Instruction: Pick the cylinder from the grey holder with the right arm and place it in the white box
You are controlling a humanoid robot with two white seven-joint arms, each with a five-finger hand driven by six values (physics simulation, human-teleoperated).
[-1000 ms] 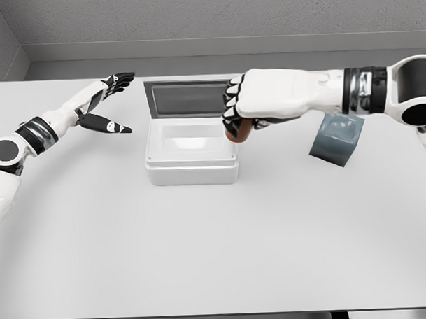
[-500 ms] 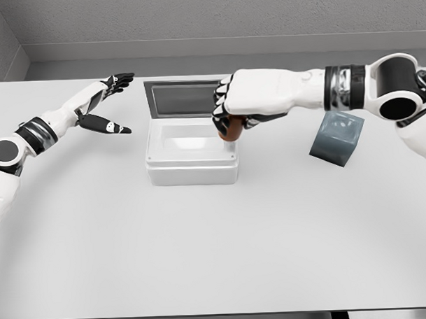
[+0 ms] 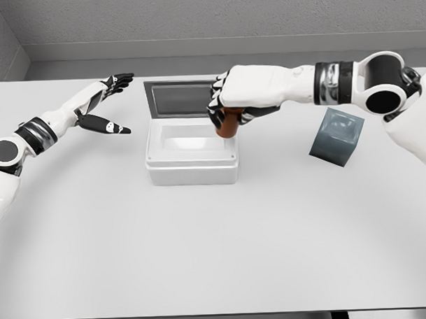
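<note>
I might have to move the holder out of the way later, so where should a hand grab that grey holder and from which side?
Grip the grey holder across its two flat side walls, coming down from above. It is a tilted, box-like block standing free on the table, with nothing touching it.

White arms, black joints, dark fingers

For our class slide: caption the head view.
Right hand holds brown cylinder over the open white box; grey holder to the right.
</note>
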